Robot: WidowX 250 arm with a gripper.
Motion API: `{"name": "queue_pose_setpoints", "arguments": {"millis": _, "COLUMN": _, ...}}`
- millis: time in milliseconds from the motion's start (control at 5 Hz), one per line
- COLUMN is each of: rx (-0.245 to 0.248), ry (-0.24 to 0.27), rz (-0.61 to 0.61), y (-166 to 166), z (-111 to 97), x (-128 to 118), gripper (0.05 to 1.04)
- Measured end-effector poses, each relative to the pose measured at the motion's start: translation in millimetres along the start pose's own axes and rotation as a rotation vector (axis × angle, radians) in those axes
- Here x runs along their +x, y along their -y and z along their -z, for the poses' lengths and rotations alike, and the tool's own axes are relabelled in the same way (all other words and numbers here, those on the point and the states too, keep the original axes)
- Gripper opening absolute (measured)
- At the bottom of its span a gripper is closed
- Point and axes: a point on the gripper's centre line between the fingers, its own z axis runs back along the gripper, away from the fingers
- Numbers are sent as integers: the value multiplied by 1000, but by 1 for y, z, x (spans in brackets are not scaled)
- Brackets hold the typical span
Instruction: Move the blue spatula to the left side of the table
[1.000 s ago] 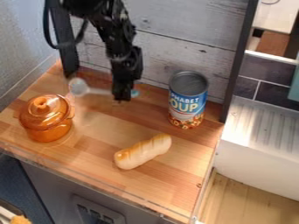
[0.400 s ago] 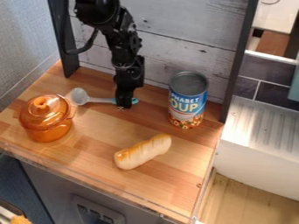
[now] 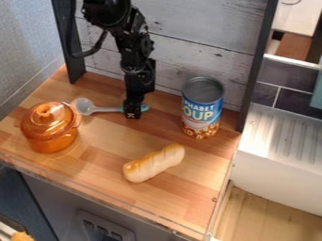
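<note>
Honestly can't tell how open the gripper (image 3: 132, 114) is or if it's got anything, but with the spoon-like blue spatula (image 3: 84, 106) lying beside the orange lidded pot (image 3: 49, 128), I'd pinch the handle (image 3: 109, 109) squarely and lift clear before swinging left.

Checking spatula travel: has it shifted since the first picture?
Yes: the spatula sits lower in the camera view, judged against the orange pot.
</note>
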Motion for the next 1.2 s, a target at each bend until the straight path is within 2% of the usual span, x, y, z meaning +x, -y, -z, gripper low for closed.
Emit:
{"name": "queue_pose_setpoints", "arguments": {"millis": 200, "rx": -21, "ry": 5, "rz": -1, "y": 3, "z": 0, "x": 0, "gripper": 1001}}
{"name": "queue_pose_setpoints", "arguments": {"millis": 400, "rx": -40, "ry": 32, "rz": -26, "y": 4, "z": -3, "x": -5, "gripper": 1001}}
{"name": "queue_pose_setpoints", "arguments": {"millis": 600, "rx": -5, "ry": 81, "rz": -47, "y": -5, "z": -29, "x": -4, "gripper": 1001}}
{"name": "queue_pose_setpoints", "arguments": {"millis": 800, "rx": 22, "ry": 90, "rz": -66, "y": -6, "z": -45, "x": -4, "gripper": 1001}}
{"name": "queue_pose_setpoints", "arguments": {"millis": 1000, "rx": 76, "ry": 117, "rz": -77, "y": -10, "z": -71, "x": -6, "gripper": 1001}}
{"name": "queue_pose_setpoints", "arguments": {"millis": 1200, "rx": 104, "ry": 135, "rz": -92, "y": -5, "z": -83, "x": -8, "gripper": 1001}}
